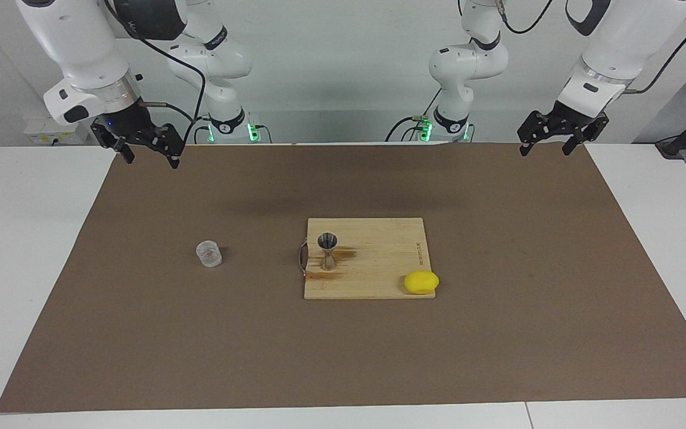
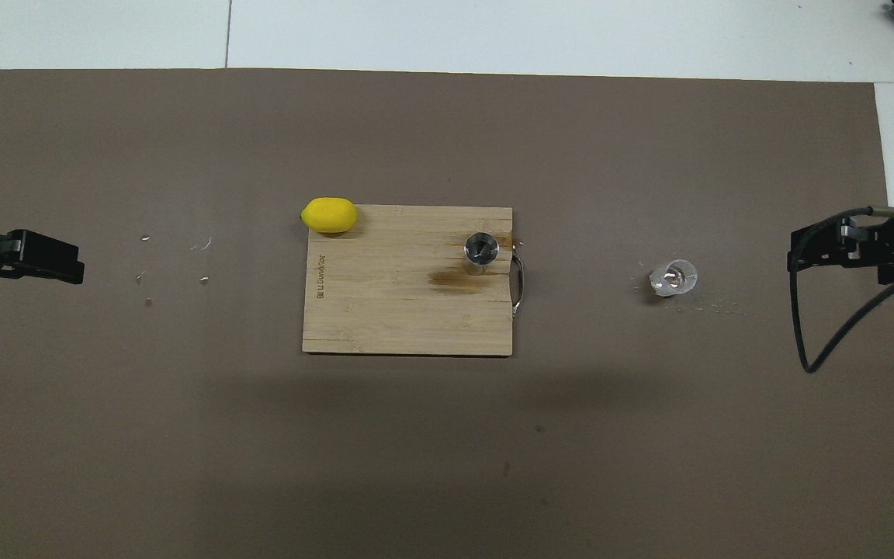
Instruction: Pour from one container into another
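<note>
The clear glass cup [image 1: 209, 254] stands upright on the brown mat toward the right arm's end of the table; it also shows in the overhead view [image 2: 673, 279]. The steel jigger [image 1: 327, 250] stands upright on the wooden board [image 1: 379, 238], at the board's edge nearest the cup, and shows from above [image 2: 481, 252]. My right gripper [image 1: 151, 159] hangs open and empty in the air over the mat's edge by its base, well away from the cup. My left gripper [image 1: 546, 151] hangs open and empty over the mat's edge at the left arm's end.
A yellow lemon [image 1: 421, 282] lies at the board's corner farthest from the robots, toward the left arm's end. The board has a dark stain [image 2: 451, 278] and a metal handle [image 2: 518, 283] on the cup's side. A brown mat [image 1: 498, 333] covers the table.
</note>
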Available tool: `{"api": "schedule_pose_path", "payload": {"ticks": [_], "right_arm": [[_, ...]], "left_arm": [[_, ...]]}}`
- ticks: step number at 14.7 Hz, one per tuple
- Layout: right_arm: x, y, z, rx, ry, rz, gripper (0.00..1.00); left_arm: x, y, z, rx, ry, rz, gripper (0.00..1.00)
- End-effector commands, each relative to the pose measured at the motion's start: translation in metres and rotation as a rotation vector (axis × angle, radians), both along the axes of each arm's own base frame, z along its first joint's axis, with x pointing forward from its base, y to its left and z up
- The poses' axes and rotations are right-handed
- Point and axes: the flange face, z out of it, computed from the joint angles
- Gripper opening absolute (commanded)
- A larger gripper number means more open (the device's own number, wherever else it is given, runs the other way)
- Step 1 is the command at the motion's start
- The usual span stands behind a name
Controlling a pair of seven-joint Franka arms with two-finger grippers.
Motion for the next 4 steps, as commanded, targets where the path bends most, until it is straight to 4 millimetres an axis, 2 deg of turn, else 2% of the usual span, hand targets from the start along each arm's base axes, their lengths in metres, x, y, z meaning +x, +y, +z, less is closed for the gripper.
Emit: {"api": "schedule_pose_path", "payload": {"ticks": [1,4], "right_arm": [[-0.0061,0.0002,0.0003,0.022,-0.012,0.010,1.00],[-0.0062,0.0002,-0.0004,0.022,-0.011,0.009,1.00]], "left_arm": [[-0.0040,0.0021,-0.0011,-0.008,0.000,-0.003,1.00],[-0.0040,0.0021,-0.0011,-0.008,0.000,-0.003,1.00]]}}
